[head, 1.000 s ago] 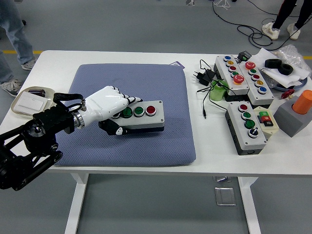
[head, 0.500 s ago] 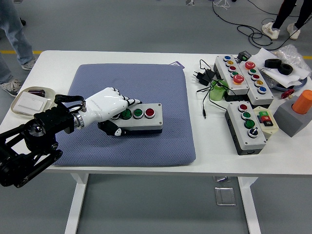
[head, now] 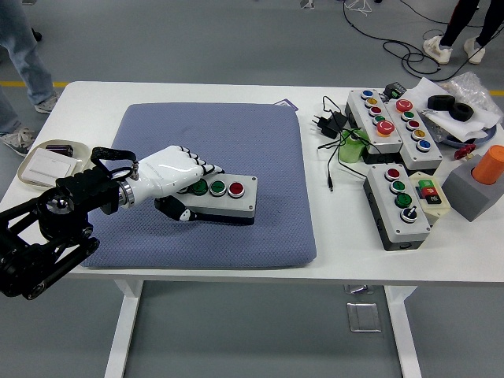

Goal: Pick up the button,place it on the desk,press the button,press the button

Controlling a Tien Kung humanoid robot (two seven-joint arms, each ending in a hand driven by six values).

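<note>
Fingers of the left hand are curling over the left end of the button box, with the thumb lying against its front side below, so the white hand is gripping the box from above and in front. This grey box with the white top is sitting on the blue mat, toward the mat's front half and about midway between its left and right edges, and two green buttons and a red button are showing on the uncovered part of its top; whether its right end is resting on the mat or lifting slightly cannot be told. The black left arm is coming in from the desk's front left corner and reaching over the mat's left edge. A white tray is lying near the left edge of the desk, just beside the mat. Toward the right edge, well apart from the mat, several other button boxes are lying close together, with black cables and a green cup just left of them and an orange cylinder standing on a grey block at the right edge. Legs of a person are showing on the floor past the far left corner.
</note>
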